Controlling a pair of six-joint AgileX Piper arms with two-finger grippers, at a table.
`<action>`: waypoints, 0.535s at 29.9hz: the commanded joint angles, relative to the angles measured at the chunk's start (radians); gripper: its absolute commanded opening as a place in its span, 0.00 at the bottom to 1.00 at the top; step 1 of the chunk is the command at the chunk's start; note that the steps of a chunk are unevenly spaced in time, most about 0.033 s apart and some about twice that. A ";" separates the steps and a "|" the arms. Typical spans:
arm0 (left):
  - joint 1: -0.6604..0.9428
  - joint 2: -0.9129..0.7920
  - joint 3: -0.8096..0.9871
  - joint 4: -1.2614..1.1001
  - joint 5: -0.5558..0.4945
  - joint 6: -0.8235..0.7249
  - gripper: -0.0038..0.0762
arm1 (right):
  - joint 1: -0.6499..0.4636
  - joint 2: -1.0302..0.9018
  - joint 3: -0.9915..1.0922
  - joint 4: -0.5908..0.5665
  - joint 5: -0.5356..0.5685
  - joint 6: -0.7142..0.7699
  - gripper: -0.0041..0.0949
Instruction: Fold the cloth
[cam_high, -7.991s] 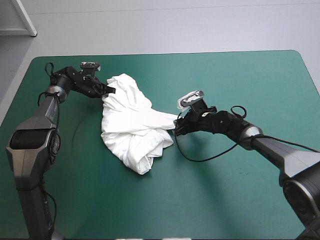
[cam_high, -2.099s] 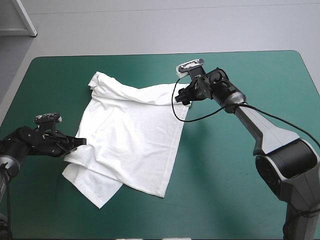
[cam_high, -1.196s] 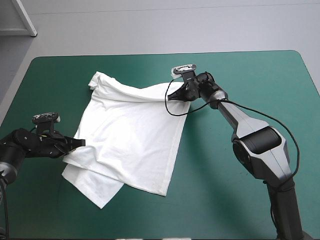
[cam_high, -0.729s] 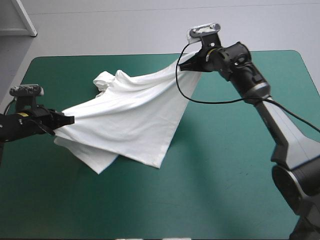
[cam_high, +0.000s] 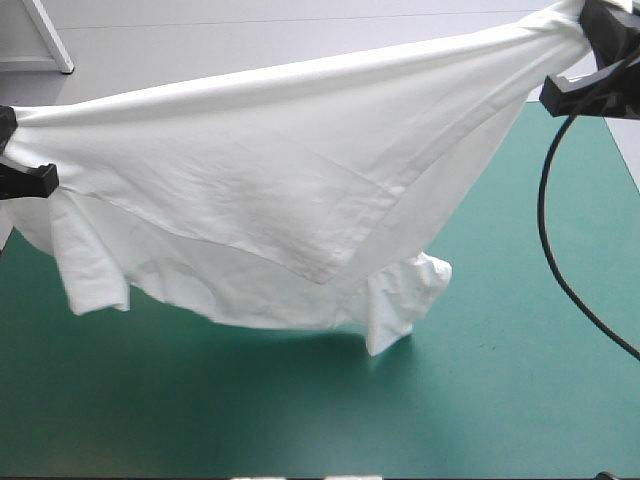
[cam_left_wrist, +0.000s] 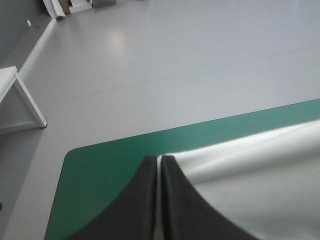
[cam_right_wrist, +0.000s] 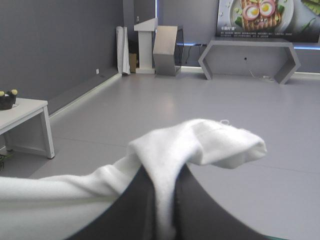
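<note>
T-shirt (cam_high: 280, 170): white cloth, matt, soft, lightly creased, with a stitched hem band. Cover of the worktop (cam_high: 500, 400): teal-green, smooth, matt. Fingers of the left pincer (cam_left_wrist: 159, 160) and right pincer (cam_right_wrist: 162, 176): black, smooth, matt, plastic-like.

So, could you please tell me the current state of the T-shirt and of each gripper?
T-shirt: lifted off the table, stretched wide between the two arms, sleeves hanging below.
Left gripper: raised, jaws shut on the T-shirt's edge.
Right gripper: raised, jaws shut on a bunched corner of the T-shirt.
</note>
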 joint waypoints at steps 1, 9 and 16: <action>0.001 -0.007 -0.046 0.019 -0.080 -0.009 0.04 | -0.006 -0.024 -0.027 -0.060 -0.114 -0.032 0.02; 0.001 0.096 -0.044 0.000 -0.064 -0.009 0.04 | -0.006 0.119 -0.027 -0.060 -0.111 -0.044 0.02; 0.001 0.286 0.059 -0.129 -0.155 0.076 0.04 | -0.006 0.373 -0.027 -0.113 -0.183 -0.018 0.02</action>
